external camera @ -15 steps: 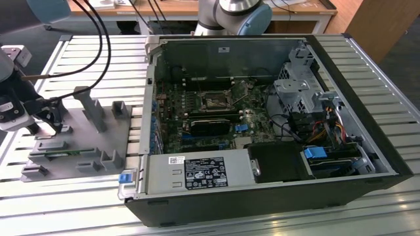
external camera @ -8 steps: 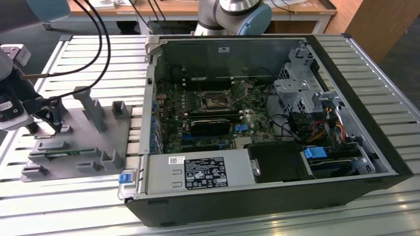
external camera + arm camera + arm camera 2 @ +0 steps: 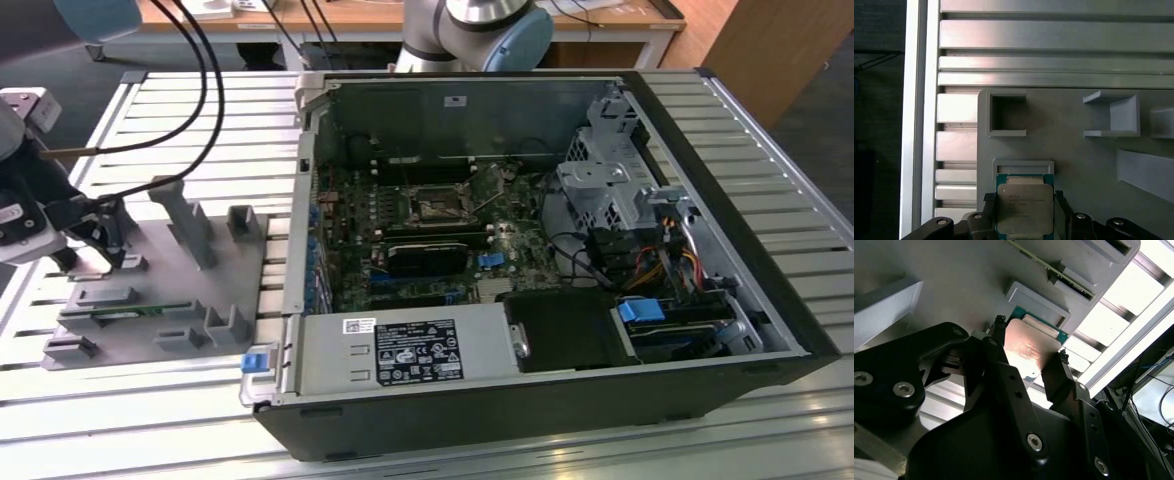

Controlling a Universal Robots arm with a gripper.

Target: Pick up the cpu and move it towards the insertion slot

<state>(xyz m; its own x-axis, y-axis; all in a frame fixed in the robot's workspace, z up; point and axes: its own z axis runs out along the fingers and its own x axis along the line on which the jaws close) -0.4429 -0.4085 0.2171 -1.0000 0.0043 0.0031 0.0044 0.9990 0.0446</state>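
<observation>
Clamping the cpu (image 3: 1025,210) at opposite edges, the fingers (image 3: 989,205) flank its illegible lid print.

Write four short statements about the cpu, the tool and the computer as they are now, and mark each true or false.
1. The cpu sits between the fingers of the tool. True.
2. The cpu is seated in the insertion slot. False: the slot is inside the computer case, while the cpu is at the grey fixture.
3. The computer case lies open, with its board in sight. True.
4. The tool hangs over the computer case. False: it is over the grey fixture, at the exterior view's left.
</observation>
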